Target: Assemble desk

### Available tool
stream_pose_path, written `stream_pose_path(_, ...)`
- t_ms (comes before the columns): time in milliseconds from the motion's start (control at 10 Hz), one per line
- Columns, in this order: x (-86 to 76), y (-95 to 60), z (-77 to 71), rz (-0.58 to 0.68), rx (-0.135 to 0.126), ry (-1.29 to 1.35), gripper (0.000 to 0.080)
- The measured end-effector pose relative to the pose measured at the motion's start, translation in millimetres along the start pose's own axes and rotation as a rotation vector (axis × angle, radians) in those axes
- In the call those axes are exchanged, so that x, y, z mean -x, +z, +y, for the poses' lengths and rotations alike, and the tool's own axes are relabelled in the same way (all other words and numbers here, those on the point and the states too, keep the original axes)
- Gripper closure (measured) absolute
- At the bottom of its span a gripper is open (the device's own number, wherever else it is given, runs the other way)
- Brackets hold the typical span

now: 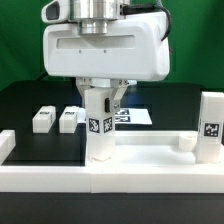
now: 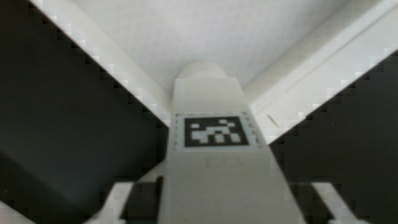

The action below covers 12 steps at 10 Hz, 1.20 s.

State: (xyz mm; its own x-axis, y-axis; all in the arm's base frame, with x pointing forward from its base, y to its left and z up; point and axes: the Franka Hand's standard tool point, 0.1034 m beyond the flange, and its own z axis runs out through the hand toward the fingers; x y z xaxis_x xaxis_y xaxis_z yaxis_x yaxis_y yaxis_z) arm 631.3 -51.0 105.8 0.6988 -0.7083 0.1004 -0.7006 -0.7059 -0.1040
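In the exterior view, the black counter (image 1: 25,100) carries two loose block legs (image 1: 42,120) lying side by side at the exterior view's left, well apart from the arm. The marker board (image 1: 133,116) lies flat on the far side, partly hidden behind the held leg. At the exterior view's right another tagged leg (image 1: 210,125) stands upright, with a small white block (image 1: 185,143) just beside it. The wide tabletop panel (image 1: 145,152) stretches across the near part of the scene, and a long low white rail (image 1: 50,183) runs nearer still. The tool (image 1: 101,98) hangs from the bulky white wrist over the near left corner of the panel. It is pinching a desk leg (image 1: 100,135), which stands upright with its tags facing the camera. The leg's lower end reaches down to the panel, though I cannot tell whether it touches. The wrist's body hides the far part of the counter behind it.

In the wrist view, the desk leg (image 2: 221,165) fills the middle and points away from the camera, with a black-and-white tag (image 2: 215,132) on its face. The tool (image 2: 217,192) has one finger on each side of it, the fingers (image 2: 128,200) only partly spread around the leg. Two white bands (image 2: 107,60) run beyond the leg and meet behind it. The black counter (image 2: 45,130) shows on both sides.
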Motion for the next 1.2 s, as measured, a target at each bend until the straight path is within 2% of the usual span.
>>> stream_pose_path(300,-0.8,0.1,1.5,-0.006,-0.007,0.176,0.0511)
stream_pose_path(400,0.9,0.3,2.9,-0.02,-0.019,0.355,0.0511)
stream_pose_path(700,4.7,0.7,2.5,-0.064,-0.03,0.722,0.0511)
stream_pose_path(1100,2.6,1.7,2.4,-0.104,-0.042,1.038,0.0511)
stream_pose_path(1200,3.1,1.9,1.6,-0.105,-0.043,1.05,0.0447)
